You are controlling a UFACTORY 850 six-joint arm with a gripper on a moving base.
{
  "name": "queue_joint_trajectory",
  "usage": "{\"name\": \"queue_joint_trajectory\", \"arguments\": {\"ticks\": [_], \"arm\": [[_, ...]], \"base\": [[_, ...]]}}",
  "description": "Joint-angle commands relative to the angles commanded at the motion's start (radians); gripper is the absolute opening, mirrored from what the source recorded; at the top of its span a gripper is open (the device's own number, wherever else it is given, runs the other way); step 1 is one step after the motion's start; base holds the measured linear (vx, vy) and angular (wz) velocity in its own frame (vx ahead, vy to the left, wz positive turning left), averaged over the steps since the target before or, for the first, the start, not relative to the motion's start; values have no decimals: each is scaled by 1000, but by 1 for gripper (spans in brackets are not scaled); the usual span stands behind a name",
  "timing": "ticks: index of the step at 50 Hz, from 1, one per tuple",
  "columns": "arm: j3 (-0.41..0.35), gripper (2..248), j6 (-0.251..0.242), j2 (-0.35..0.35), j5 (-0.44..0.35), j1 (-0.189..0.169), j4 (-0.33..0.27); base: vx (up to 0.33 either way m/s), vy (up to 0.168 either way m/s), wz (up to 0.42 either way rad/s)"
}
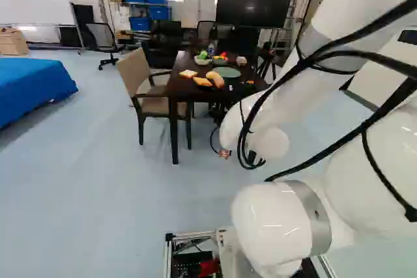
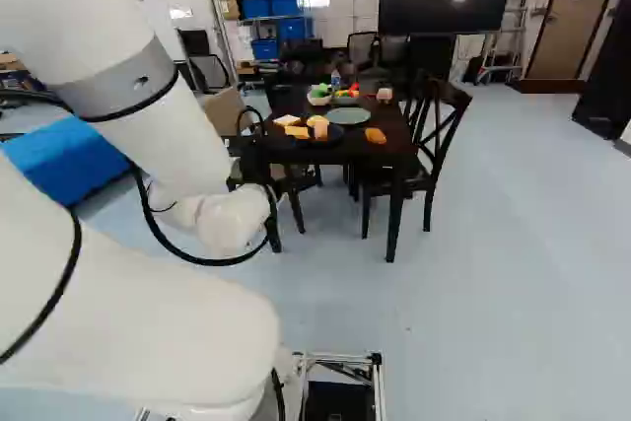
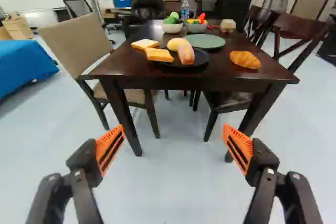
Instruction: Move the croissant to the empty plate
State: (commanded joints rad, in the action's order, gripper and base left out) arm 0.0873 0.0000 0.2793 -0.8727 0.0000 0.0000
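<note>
Left base view: the arm [image 1: 264, 112] covers the table's [image 1: 181, 89] far-right side, and I can't make out the croissant; driving in on this view alone could bump the table. The green plate [image 1: 225, 71] shows bare.

Right base view: the croissant [image 2: 375, 135] lies on the table, on the green plate's near right side.

Wrist view: the hand [image 3: 173, 129] is released, spread wide over nothing. Closing along the croissant's length might squirt it away; its long axis slants from the green plate's side toward the near table corner. Which way its tips curve, I can't tell. A low carry might clip the loaded dark plate [image 3: 198, 63] beside the green plate.
</note>
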Motion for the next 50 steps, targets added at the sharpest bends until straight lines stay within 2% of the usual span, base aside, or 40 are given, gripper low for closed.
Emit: {"name": "queue_joint_trajectory", "arguments": {"ticks": [50], "arm": [[0,247,0,0,0,0,0]], "base": [[7,0,0]]}}
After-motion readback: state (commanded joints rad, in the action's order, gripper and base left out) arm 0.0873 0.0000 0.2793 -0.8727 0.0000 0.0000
